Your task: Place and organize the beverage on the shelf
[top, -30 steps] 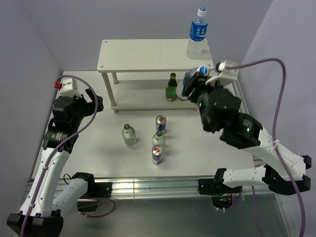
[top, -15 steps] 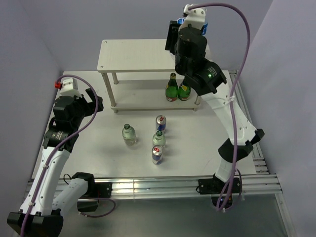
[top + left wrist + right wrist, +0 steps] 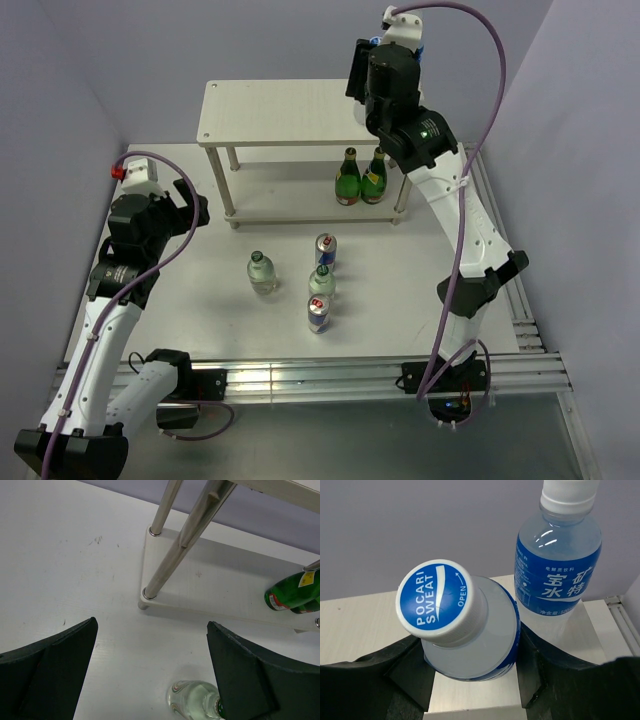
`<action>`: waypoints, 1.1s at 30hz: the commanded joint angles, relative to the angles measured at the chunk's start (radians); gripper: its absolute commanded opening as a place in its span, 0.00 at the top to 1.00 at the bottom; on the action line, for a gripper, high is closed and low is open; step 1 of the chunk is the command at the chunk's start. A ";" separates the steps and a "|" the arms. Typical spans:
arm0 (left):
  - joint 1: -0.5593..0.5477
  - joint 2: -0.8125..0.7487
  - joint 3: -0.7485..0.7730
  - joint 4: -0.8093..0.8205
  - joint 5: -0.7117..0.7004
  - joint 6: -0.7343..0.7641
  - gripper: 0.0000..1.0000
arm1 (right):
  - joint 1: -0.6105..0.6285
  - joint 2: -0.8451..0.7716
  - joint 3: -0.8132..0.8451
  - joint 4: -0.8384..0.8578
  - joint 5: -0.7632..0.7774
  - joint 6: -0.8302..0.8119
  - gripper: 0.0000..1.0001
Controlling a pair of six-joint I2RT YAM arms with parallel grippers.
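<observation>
My right gripper (image 3: 470, 677) is shut on a clear Pocari Sweat bottle (image 3: 451, 616) with a blue label and cap. It holds the bottle over the right end of the shelf's top board (image 3: 365, 625). A second blue-labelled bottle (image 3: 557, 562) stands just right of it. In the top view the right gripper (image 3: 368, 72) covers both. Two green-capped clear bottles (image 3: 261, 272) (image 3: 321, 283) and two slim cans (image 3: 325, 250) (image 3: 318, 314) stand on the table before the shelf (image 3: 270, 108). My left gripper (image 3: 190, 208) is open and empty, left of them, with one clear bottle (image 3: 196, 701) below it.
Two dark green glass bottles (image 3: 347, 178) (image 3: 374, 178) stand on the lower tier's right end and also show in the left wrist view (image 3: 291, 592). Silver shelf legs (image 3: 182, 540) rise ahead of the left gripper. Grey walls enclose the table at the back and sides.
My right arm has carried the Pocari bottle from in front of the shelf's right end back over the top board, next to the other blue bottle. The left arm has not moved.
</observation>
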 commanded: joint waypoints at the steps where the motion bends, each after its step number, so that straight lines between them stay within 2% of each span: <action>1: 0.006 0.004 0.007 0.010 -0.002 0.020 0.02 | -0.038 -0.018 0.051 0.132 -0.022 0.038 1.00; 3: 0.008 0.004 0.006 0.009 -0.003 0.020 0.02 | -0.048 -0.006 0.053 0.122 -0.025 0.054 0.95; 4: 0.008 0.007 0.006 0.009 -0.003 0.020 0.02 | -0.051 -0.001 0.048 0.122 -0.028 0.058 0.80; 6: 0.008 0.006 0.006 0.010 -0.003 0.020 0.02 | -0.055 0.002 0.039 0.126 -0.031 0.059 0.59; 7: 0.008 0.006 0.007 0.010 -0.003 0.020 0.02 | -0.055 0.003 0.033 0.126 -0.031 0.059 0.43; 9: 0.009 0.006 0.007 0.009 -0.003 0.022 0.02 | -0.055 0.008 0.033 0.126 -0.031 0.062 0.34; 10: 0.009 0.006 0.007 0.010 -0.003 0.020 0.02 | -0.053 0.009 0.031 0.125 -0.031 0.064 0.24; 11: 0.009 0.007 0.007 0.010 -0.003 0.020 0.02 | -0.053 0.012 0.033 0.125 -0.033 0.064 0.20; 24: 0.014 0.004 0.007 0.009 -0.005 0.020 0.02 | -0.055 -0.011 -0.022 0.140 -0.017 0.070 0.16; 33: 0.017 0.004 0.007 0.009 -0.002 0.020 0.02 | -0.045 -0.101 -0.188 0.171 -0.016 0.110 0.16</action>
